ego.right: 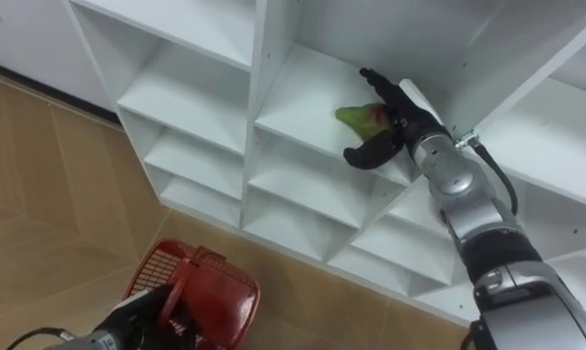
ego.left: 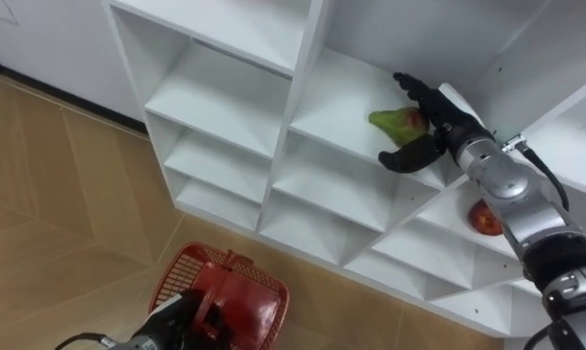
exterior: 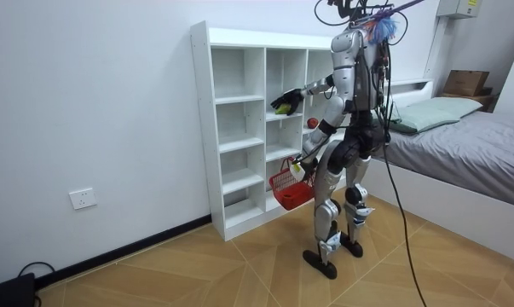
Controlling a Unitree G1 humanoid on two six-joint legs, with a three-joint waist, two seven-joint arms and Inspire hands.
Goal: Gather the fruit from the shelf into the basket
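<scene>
- While the robot is standing close against the white closet [ego.left: 236, 97] and facing its open compartments, its right hand [ego.left: 430, 122] is reaching into an upper compartment of the middle column, the arm stretching forward at about chest level in the room view.
- That hand is open around the green fruit [ego.left: 390, 121], which is blushing red at one end. The fingers are arching over the top and the thumb is curling underneath, so the fruit is sitting between them but not yet held. It is near the compartment's right wall and toward the front edge of its shelf board.
- Whether the fruit is resting on the board or lifting clear of it, I cannot tell.
- The grip is coming in from the side and front, probably because the board above is leaving little room for reaching down from overhead.
- The left hand [ego.left: 176, 316] is hanging low, its fingers closing round the handle of the red basket [ego.left: 220, 258]. The basket is hanging clear of the floor [ego.left: 59, 194] with its mouth up, beside the robot's thigh and below the working arm, likely so the fruit can go straight in.
- A red fruit [ego.left: 484, 220] is lying in a lower compartment one column to the right, by the front edge and partly behind the right forearm, so the collecting is looking unfinished.
</scene>
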